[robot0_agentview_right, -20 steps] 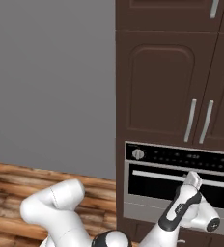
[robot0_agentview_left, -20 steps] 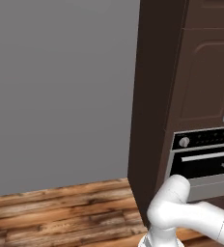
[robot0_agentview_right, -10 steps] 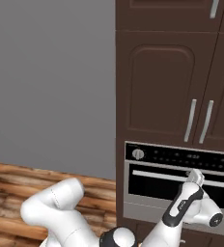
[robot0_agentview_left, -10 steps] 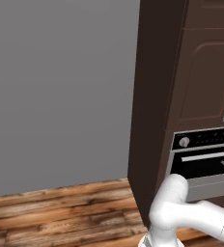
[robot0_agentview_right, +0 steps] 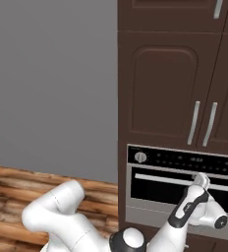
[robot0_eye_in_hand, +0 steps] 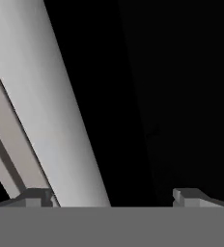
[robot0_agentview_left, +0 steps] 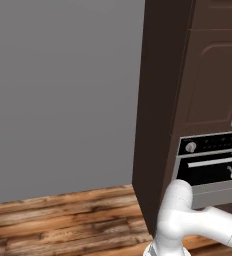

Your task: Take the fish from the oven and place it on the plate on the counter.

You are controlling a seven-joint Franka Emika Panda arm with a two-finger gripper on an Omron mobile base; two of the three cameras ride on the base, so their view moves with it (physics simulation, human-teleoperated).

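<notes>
Hand (robot0_eye_in_hand: pixel 111 195) spread wide and empty, close against the oven (robot0_agentview_right: pixel 180 189) door handle (robot0_eye_in_hand: pixel 51 111), perhaps touching

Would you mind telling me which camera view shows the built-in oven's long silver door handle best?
The right base view: the long silver door handle runs nearly full length across the oven. The left base view shows a shorter, slanted stretch. The hand view shows a close pale bar between the open gripper's fingertips.

Plain grey wall (robot0_agentview_left: pixel 63 90), wood-plank floor (robot0_agentview_left: pixel 63 220), tall dark brown cabinetry (robot0_agentview_right: pixel 160 83).
</notes>
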